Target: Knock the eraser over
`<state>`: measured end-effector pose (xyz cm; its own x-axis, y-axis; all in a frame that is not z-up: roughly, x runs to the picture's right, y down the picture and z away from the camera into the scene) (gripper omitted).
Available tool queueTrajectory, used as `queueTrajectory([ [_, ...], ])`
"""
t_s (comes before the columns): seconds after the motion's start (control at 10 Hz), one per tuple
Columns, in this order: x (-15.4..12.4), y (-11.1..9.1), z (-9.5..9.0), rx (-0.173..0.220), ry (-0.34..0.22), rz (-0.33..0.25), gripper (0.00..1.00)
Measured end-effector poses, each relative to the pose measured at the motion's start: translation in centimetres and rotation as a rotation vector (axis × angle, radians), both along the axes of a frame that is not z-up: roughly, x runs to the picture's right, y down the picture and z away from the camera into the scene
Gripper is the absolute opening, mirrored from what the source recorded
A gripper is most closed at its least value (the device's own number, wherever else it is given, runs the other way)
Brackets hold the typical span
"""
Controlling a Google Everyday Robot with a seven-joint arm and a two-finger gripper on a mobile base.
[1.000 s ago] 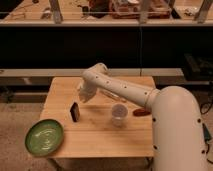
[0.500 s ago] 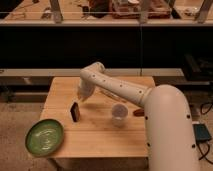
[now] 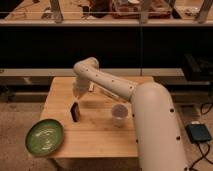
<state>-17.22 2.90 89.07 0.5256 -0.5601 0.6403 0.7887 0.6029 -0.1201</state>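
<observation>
The eraser [image 3: 75, 112] is a small black slab standing upright on the wooden table [image 3: 95, 137], left of centre. My gripper [image 3: 77, 93] hangs just above and slightly behind the eraser, at the end of the white arm [image 3: 107, 82] that reaches in from the right. I cannot tell whether it touches the eraser. A white cup [image 3: 119, 114] stands to the right of the eraser, close to the arm's large lower segment.
A green plate [image 3: 45, 136] lies at the table's front left corner. A pale flat pad [image 3: 91, 87] lies behind the gripper near the back edge. A dark shelf and rail run behind the table. A black box [image 3: 199, 133] sits on the floor at right.
The arm has swung a little to the left and away from the camera, and its large segment now covers the table's right side. The eraser still stands upright.
</observation>
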Motion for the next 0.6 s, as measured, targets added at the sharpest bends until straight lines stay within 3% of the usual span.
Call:
queueTrajectory([
  [0.2,-1.0,0.1,-2.2,-0.034,0.001,-0.042,0.33],
  [0.4,-2.2,1.7,-5.0,-0.04,-0.017,-0.078,0.33],
  [0.6,-2.2,2.2,-6.4,-0.048,-0.02,-0.104,0.33],
])
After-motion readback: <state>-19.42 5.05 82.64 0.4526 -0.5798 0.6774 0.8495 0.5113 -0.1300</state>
